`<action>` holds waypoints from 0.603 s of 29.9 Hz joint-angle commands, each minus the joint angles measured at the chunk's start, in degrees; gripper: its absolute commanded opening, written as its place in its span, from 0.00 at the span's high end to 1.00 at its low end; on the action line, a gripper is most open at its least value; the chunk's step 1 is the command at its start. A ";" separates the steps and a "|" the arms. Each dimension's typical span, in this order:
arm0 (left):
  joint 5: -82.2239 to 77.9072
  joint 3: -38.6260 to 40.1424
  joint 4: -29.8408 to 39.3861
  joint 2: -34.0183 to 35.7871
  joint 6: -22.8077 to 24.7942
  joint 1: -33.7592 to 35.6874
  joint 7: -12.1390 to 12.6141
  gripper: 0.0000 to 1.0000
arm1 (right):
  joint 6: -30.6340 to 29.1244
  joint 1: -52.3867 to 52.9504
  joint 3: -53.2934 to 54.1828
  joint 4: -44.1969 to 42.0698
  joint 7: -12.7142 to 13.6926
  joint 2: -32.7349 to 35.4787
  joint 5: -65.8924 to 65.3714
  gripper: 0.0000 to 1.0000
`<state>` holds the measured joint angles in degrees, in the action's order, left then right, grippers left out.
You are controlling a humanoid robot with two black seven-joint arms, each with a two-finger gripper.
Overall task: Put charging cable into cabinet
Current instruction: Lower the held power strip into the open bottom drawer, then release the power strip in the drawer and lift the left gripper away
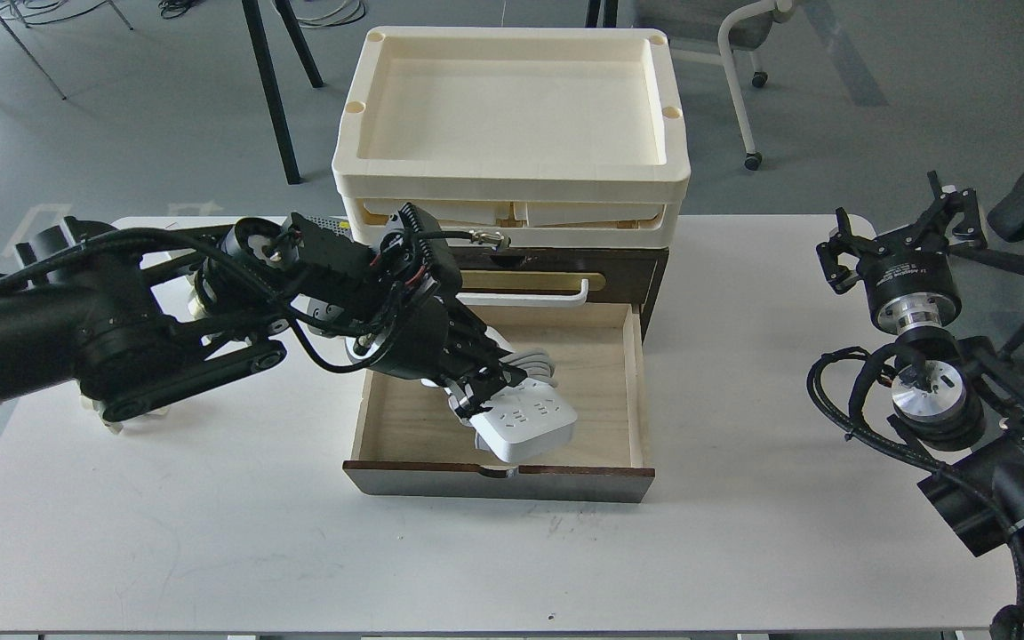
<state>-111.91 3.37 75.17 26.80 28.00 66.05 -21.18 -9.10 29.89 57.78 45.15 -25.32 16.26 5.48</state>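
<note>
At frame centre, the left gripper [483, 391] was clamped on the power strip [523, 420], holding it tilted over the open pale wood drawer [601, 373] of the cabinet [650, 276]. At the right edge, the right gripper [903, 233] stood spread open, holding nothing, above the white table [210, 533].

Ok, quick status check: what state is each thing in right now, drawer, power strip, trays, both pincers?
Drawer: pulled fully open, wooden floor showing.
Power strip: tilted, held over the drawer interior, cord coiled behind it.
Left pincer: shut on the power strip.
Right pincer: open, empty, parked off to the side.
Cream trays: stacked on the cabinet, top one empty.
</note>
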 commanded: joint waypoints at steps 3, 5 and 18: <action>-1.03 -0.38 -2.47 -2.01 0.00 -0.48 1.58 0.90 | -0.05 0.00 -1.00 0.03 0.01 0.09 -0.03 0.00; -1.03 -0.12 -5.11 -2.98 0.00 -0.66 1.75 0.89 | -0.05 0.08 -1.79 0.03 0.01 0.00 -0.03 0.00; -1.20 -0.56 -9.60 -5.27 0.00 -1.10 2.99 0.72 | -0.05 0.17 -1.97 0.03 0.01 0.00 -0.03 0.00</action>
<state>-113.20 2.76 65.58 21.48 28.00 65.24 -18.12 -9.14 29.98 55.81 45.18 -25.32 16.26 5.44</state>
